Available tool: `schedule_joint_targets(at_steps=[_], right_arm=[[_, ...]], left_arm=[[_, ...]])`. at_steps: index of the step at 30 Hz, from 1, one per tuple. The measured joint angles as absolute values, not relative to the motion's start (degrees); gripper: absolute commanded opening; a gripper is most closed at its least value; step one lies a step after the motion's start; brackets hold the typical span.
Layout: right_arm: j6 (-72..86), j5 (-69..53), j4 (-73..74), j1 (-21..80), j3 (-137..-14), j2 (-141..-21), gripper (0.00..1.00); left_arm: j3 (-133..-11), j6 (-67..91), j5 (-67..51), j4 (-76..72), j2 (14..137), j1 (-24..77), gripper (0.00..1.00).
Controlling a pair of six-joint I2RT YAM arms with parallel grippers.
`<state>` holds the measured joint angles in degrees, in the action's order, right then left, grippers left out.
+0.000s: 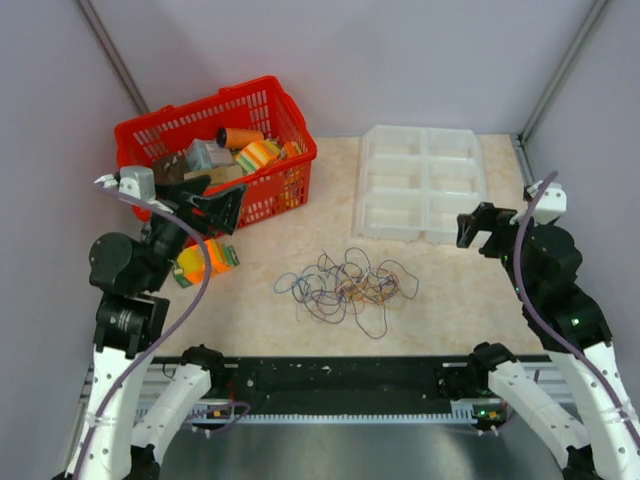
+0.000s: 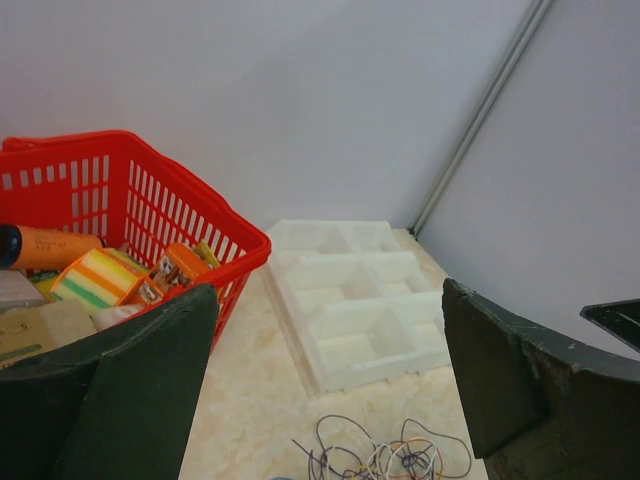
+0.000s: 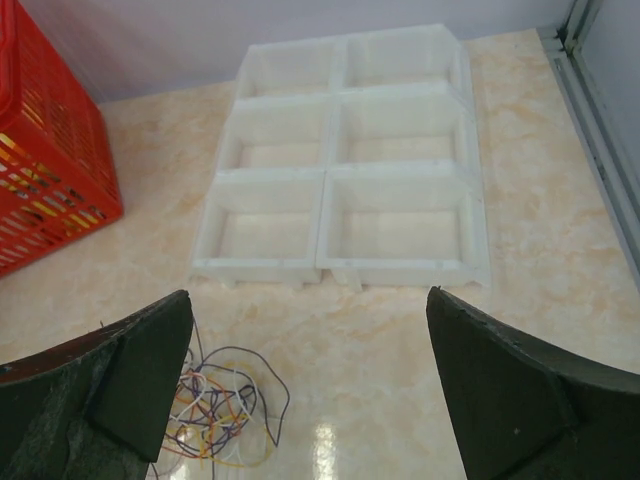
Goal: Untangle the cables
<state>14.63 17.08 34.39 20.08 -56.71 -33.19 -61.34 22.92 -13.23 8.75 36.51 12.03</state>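
The cables [image 1: 345, 285] lie as one tangled heap of thin purple, dark blue, orange, yellow and white wires on the beige table, midway between the arms. My left gripper [image 1: 222, 212] hangs open above the table to the left of the heap, beside the red basket. My right gripper [image 1: 478, 232] is open too, raised to the right of the heap near the white tray. In the left wrist view the cables [image 2: 400, 455] show at the bottom edge, below the wide jaws of the left gripper [image 2: 328, 300]. In the right wrist view the cables [image 3: 215, 410] sit low left by the right gripper [image 3: 308, 300]. Neither gripper touches them.
A red basket [image 1: 215, 105] full of mixed items stands at the back left. A white six-compartment tray [image 1: 422, 130] sits at the back right. A striped orange and green block [image 1: 205, 260] lies on the table by the left arm. Grey walls enclose the table.
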Motion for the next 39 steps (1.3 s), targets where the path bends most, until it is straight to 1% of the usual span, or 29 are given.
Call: schedule_joint_targets(at_steps=[5,8,14,15,17,19,21,24,26,27,29,31,33,36,39], right_arm=[[18.79,17.17,36.18,20.08,-56.69,-39.83,0.99],[22.39,14.68,36.4,20.05,-56.23,-43.22,0.99],[25.12,1.96,33.34,20.05,-49.47,-43.27,0.99],[25.1,-0.4,32.8,20.05,-48.38,-43.72,0.98],[25.06,-6.85,31.03,20.36,-46.41,-46.52,0.96],[24.93,-9.04,29.28,23.57,-46.11,-51.33,0.95],[24.62,-9.04,27.22,30.57,-46.3,-57.17,0.9],[25.21,-9.61,23.66,40.1,-46.76,-64.27,0.78],[26.37,-10.24,19.57,43.92,-46.72,-68.07,0.72],[27.0,-10.22,17.17,44.77,-46.44,-69.41,0.69],[27.7,-9.39,12.64,45.23,-45.25,-71.02,0.64],[27.4,-8.54,10.22,45.21,-44.56,-71.92,0.53],[25.96,-8.1,7.64,45.21,-44.77,-73.78,0.44],[23.53,-8.27,5.52,45.21,-46.26,-77.91,0.43],[21.17,-9.37,3.75,45.21,-47.77,-81.95,0.47]], left_arm=[[-61.52,24.77,-15.7,11.9,41.1,12.03,0.93],[-58.94,26.7,-18.92,12.05,43.18,12.03,0.92],[-50.94,30.5,-27.59,11.84,45.6,12.03,0.91],[-48.8,31.79,-29.3,11.05,45.6,12.03,0.91],[-43.86,34.72,-32.69,8.51,45.47,12.14,0.9],[-38.46,38.02,-35.18,5.61,45.54,13.1,0.88],[-34.54,40.49,-35.7,4.23,45.76,15.75,0.85],[-33.21,42.13,-34.87,3.55,47.97,23.4,0.73],[-33.21,42.52,-33.71,2.11,49.76,28.21,0.67],[-33.21,42.52,-33.41,1.85,50.46,29.65,0.65],[-33.19,42.74,-32.38,1.74,51.68,31.57,0.64],[-32.75,43.0,-30.83,1.63,51.68,31.92,0.64],[-31.4,43.2,-29.41,1.43,50.7,31.94,0.64],[-28.62,43.48,-27.68,1.78,49.45,31.92,0.63],[-26.28,43.92,-26.63,2.59,49.15,31.92,0.63]])
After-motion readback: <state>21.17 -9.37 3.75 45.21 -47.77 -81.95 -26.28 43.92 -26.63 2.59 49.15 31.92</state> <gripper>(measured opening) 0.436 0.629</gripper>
